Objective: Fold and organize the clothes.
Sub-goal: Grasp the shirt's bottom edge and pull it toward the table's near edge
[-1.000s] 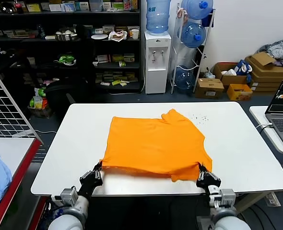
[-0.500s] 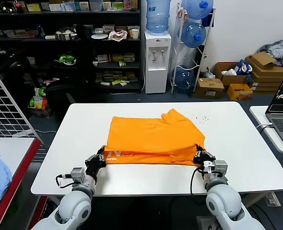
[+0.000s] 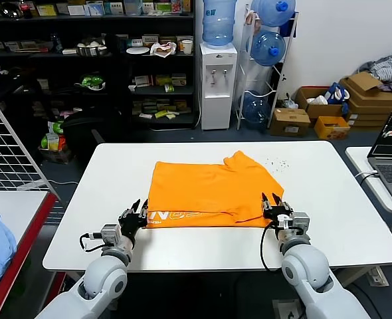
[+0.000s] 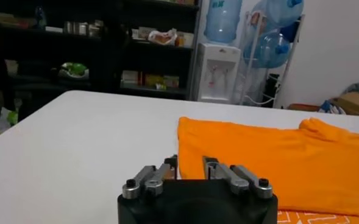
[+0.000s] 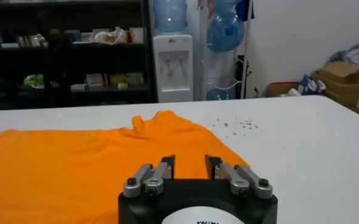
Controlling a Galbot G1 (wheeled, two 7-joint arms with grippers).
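First fold laid: our left end effector (image 3: 136,211) and right end effector (image 3: 274,203) stand narrowly parted, empty, beside the orange T-shirt (image 3: 212,189); next we regrasp its sides.

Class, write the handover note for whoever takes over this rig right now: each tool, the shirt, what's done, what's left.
Left tool: open, at the near left corner of the orange T-shirt, holding nothing.
Right tool: open, at the near right corner, holding nothing.
Shirt: lies on the white table, near edge folded over, lettering showing along it.
Done: first fold.
Left: further folds, then tidying.
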